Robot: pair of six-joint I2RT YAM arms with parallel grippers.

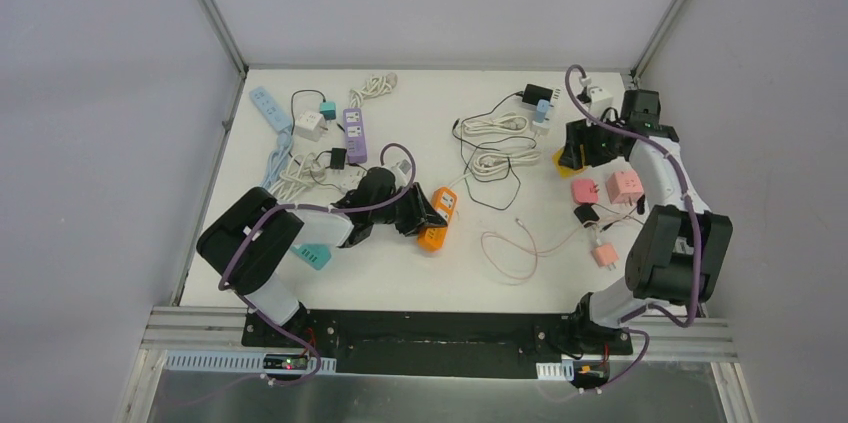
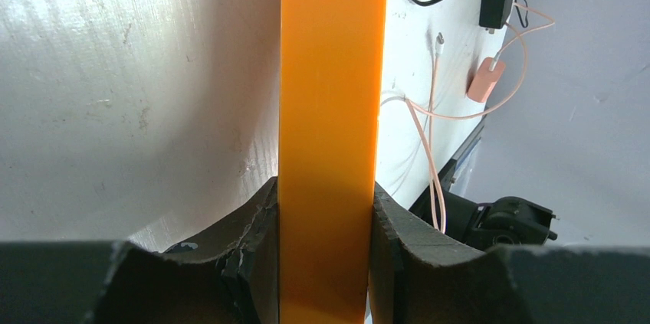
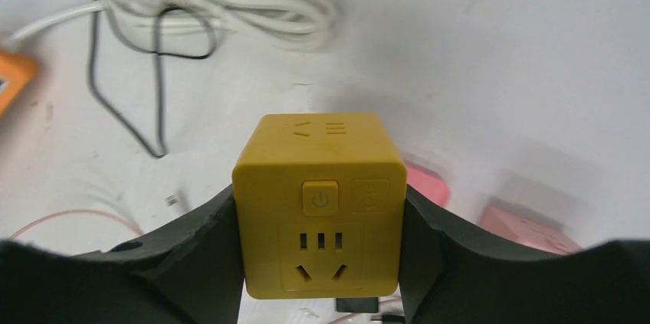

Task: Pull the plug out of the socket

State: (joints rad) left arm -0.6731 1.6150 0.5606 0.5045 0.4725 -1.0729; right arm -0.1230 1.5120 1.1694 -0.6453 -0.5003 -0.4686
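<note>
**Both pincers clamped on sockets**

The orange socket strip (image 1: 440, 208) lies near the middle of the table (image 1: 400, 273). The left gripper (image 2: 327, 220) pinches it across its width. At the far right, the right gripper (image 3: 320, 232) squeezes a yellow cube socket (image 3: 320, 186) by its sides. Coiled white cable (image 1: 497, 125) lies between the two. Pink adapters (image 1: 625, 186) sit just nearer than the cube.

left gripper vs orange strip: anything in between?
Nothing visible. The left gripper is shut on the orange power strip, with its pads pressed against both sides. The right gripper is shut on the yellow cube socket, across the table and clear of the strip.
</note>
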